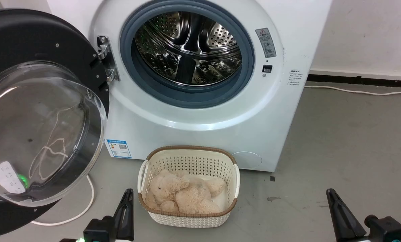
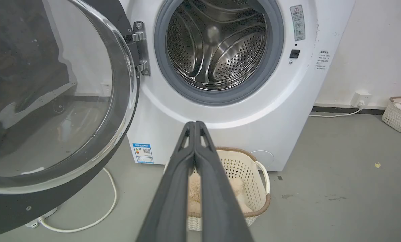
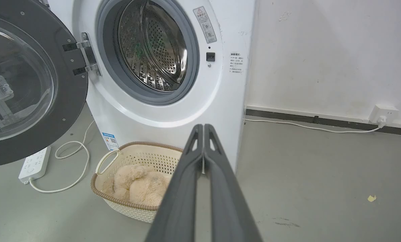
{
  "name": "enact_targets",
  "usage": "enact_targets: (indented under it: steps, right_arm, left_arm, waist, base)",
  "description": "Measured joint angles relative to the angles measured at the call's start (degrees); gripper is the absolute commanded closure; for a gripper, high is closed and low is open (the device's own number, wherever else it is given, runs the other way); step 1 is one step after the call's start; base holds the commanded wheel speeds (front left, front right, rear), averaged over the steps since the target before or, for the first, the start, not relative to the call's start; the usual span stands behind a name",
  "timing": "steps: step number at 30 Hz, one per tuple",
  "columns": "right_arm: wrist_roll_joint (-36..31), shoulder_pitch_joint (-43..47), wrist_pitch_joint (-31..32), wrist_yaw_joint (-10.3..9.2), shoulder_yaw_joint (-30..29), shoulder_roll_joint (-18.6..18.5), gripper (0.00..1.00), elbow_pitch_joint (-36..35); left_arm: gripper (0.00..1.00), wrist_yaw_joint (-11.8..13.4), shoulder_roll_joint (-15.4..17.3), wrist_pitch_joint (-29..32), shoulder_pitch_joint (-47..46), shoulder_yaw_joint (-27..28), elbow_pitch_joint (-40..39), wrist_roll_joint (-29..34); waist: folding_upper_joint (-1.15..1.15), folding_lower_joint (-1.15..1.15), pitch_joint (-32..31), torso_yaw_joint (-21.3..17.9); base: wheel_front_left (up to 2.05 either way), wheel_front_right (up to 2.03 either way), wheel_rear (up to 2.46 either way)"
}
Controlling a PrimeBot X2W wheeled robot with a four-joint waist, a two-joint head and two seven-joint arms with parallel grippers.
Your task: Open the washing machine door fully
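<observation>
Glossy black round washing machine door [image 1: 35, 40] hangs swung wide at the left edge of the big white front-loading machine [image 1: 200, 127] — left claw [image 2: 194, 125] and right claw [image 3: 203, 127] both clenched empty, apart from it.

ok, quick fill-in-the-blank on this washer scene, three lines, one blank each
1. The washing machine door stands swung ___ on its metal hinge.
2. The cream basket holding a beige plush toy sits on the floor in ___ of the washing machine.
3. The left gripper and the right gripper each have their fingers pressed ___, holding nothing.

Missing words: open; front; together
</observation>
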Motion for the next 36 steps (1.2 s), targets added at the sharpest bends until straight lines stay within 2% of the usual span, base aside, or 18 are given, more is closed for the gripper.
enact_targets:
  steps: [36]
  right_arm:
    - [-1.7,-3.3,4.8,0.00,1.1,0.0,1.00,-0.6]
  left_arm:
    - [1.00,-3.6,-2.5,4.7,-1.9,5.2,-0.7,4.4]
  waist:
    - [0.00,0.00,0.9,-0.6]
  base:
    - [0.00,0.00,0.00]
